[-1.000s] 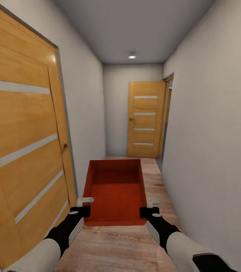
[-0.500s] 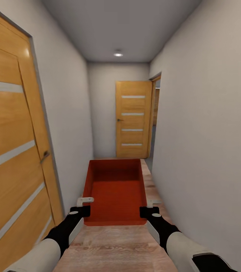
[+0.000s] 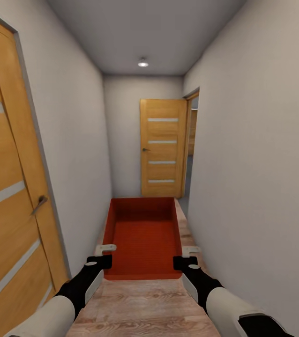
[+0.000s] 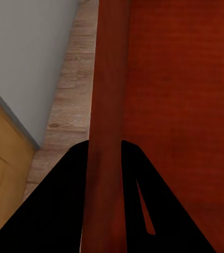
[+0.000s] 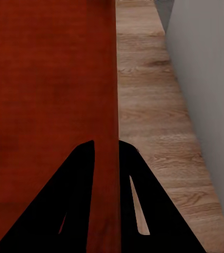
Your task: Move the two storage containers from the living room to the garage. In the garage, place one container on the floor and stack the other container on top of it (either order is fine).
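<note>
1. One storage container [image 3: 143, 238], an orange-red open bin, is carried level out in front of the robot, above the wood plank floor [image 3: 140, 304] of a narrow corridor. It touches nothing but the two grippers, so it is in transit and not yet set down anywhere.

2. The left gripper [image 3: 103, 255] is clamped on the bin's left long wall at the near corner. In the left wrist view the wall [image 4: 107, 105] runs straight between the two dark fingers [image 4: 64, 211], one inside the bin and one outside.

3. The right gripper [image 3: 187, 256] pinches the right long wall at the matching near corner; the right wrist view shows that wall [image 5: 107, 158] held tight between its fingers [image 5: 72, 200].

4. Gripping both near corners probably keeps the bin balanced and stops it twisting as the base rolls, with the open top up.

5. The bin is held along the corridor's middle, clear of the white wall [image 3: 262, 164] on the right and the orange-wood door [image 3: 9, 187] on the left, which I judge deliberate given the tight passage.

6. A similar door [image 3: 162, 147] stands at the corridor's far end, beside a doorway in the right wall. The garage is not yet reached.
</note>
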`<state>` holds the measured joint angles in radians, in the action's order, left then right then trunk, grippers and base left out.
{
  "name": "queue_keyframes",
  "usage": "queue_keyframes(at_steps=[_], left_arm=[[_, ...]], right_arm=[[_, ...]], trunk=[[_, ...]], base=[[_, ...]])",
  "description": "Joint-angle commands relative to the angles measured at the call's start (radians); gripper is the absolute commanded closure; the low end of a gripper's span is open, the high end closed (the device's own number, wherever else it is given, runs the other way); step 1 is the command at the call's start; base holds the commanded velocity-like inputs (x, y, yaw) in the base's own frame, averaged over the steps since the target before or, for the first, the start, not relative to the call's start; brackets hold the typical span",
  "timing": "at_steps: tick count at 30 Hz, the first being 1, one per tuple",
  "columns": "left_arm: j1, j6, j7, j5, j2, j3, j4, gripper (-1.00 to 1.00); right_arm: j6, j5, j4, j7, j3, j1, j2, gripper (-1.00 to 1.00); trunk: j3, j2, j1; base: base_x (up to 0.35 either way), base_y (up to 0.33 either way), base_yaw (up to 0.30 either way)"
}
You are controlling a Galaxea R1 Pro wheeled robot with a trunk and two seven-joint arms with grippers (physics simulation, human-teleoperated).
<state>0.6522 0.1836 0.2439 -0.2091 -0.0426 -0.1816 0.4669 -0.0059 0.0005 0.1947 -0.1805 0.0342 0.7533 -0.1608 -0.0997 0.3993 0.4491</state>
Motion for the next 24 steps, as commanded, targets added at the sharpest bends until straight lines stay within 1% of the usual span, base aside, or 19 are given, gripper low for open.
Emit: queue_keyframes(at_steps=[1, 24], left_arm=[[0.0, 0.007, 0.066, -0.006, 0.003, 0.08, 0.0, 1.0], [0.0, 0.008, 0.066, -0.006, 0.003, 0.08, -0.001, 1.0]], right_arm=[[-0.06, 0.015, 0.003, -0.028, -0.033, 0.001, 0.043, 1.0], [-0.065, 0.015, 0.003, -0.029, -0.035, 0.001, 0.043, 1.0]], trunk=[[0.0, 0.001, 0.001], [0.0, 0.001, 0.001]], base=[[0.323, 0.0, 0.0], [0.323, 0.0, 0.0]])
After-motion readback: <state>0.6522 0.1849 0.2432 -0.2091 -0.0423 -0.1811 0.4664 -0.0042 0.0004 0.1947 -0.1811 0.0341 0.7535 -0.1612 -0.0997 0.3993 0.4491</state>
